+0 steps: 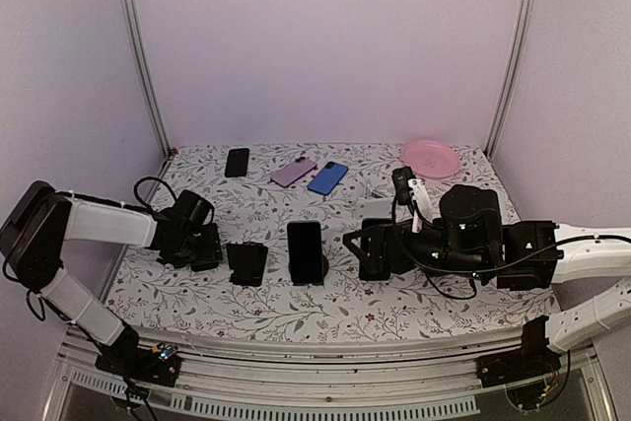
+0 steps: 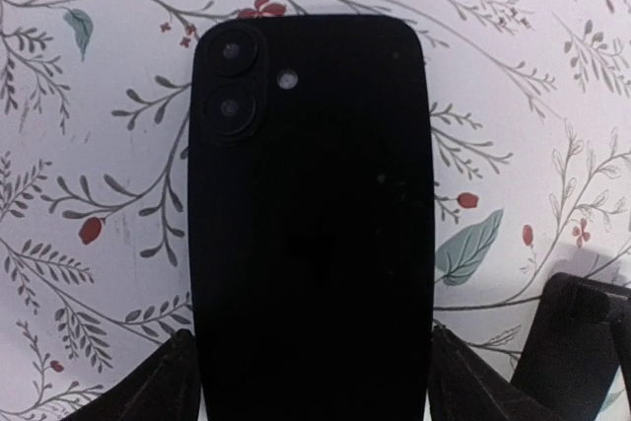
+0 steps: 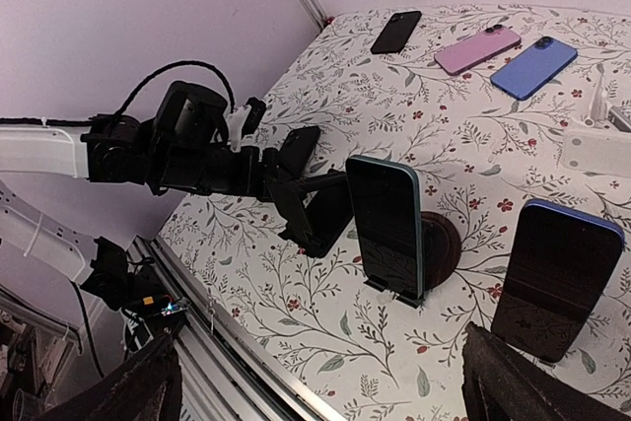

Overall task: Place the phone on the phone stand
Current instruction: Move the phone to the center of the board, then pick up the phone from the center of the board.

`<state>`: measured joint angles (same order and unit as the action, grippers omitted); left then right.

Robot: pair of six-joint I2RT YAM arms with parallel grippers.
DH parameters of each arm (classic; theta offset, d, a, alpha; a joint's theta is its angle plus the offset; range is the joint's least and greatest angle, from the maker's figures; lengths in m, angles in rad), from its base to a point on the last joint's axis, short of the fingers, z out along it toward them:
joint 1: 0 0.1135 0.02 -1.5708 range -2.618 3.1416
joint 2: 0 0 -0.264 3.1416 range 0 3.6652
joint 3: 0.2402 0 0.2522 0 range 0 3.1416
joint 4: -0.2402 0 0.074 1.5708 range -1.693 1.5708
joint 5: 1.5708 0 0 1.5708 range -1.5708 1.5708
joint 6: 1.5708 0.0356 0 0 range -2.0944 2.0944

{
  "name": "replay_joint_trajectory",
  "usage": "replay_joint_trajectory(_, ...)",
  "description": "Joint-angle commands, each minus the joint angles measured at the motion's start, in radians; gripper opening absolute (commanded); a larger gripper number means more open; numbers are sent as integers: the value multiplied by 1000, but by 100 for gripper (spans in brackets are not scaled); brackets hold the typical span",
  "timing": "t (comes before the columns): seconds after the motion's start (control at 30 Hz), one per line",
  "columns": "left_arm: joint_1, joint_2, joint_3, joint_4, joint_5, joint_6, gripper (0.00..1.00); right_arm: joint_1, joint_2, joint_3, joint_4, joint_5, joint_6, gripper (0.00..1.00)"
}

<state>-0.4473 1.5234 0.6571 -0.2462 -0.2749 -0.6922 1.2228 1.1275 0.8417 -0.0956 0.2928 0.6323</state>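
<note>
A black phone (image 2: 311, 234), its back and twin camera lenses facing me, fills the left wrist view. My left gripper (image 2: 315, 386) is opening around it, one finger (image 2: 158, 386) beside each long edge. From above, the phone (image 1: 246, 263) lies flat on the table under the left gripper (image 1: 219, 246). A black phone stand (image 3: 325, 219) sits right at it. My right gripper (image 3: 330, 386) hovers open and empty to the right (image 1: 360, 239).
A dark phone (image 1: 306, 251) leans on a round brown stand mid-table, and a blue-edged one (image 3: 557, 278) on another stand beside it. At the back lie a black phone (image 1: 237, 162), a pink phone (image 1: 293, 173), a blue phone (image 1: 327, 177) and a pink plate (image 1: 431, 158).
</note>
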Motion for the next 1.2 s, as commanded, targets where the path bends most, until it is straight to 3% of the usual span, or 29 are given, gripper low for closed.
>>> replay_joint_trajectory(0.0, 2, 13, -33, -2, -19, -102, 83, 14, 4, 12, 20, -6, 1, 99)
replay_joint_trajectory(0.17, 0, 70, -3, -13, -52, -97, 93, 14, -3, 16, 13, 3, -3, 99)
replay_joint_trajectory(0.47, -2, 141, 65, -51, -43, -53, 87, 14, -4, 10, 23, 0, -3, 99)
replay_joint_trajectory(0.73, -13, 183, 112, -85, -39, -30, 89, 14, -29, -4, 22, 7, 0, 99)
replay_joint_trajectory(0.87, -12, 195, 124, -96, -42, -30, 85, 15, -33, -4, 20, 7, -2, 99)
replay_joint_trajectory(1.07, -11, 193, 120, -99, -50, -28, 70, 15, -41, -7, 17, 5, 0, 99)
replay_joint_trajectory(1.17, -11, 174, 102, -81, -48, -26, 68, 15, -37, -3, 20, 1, -3, 99)
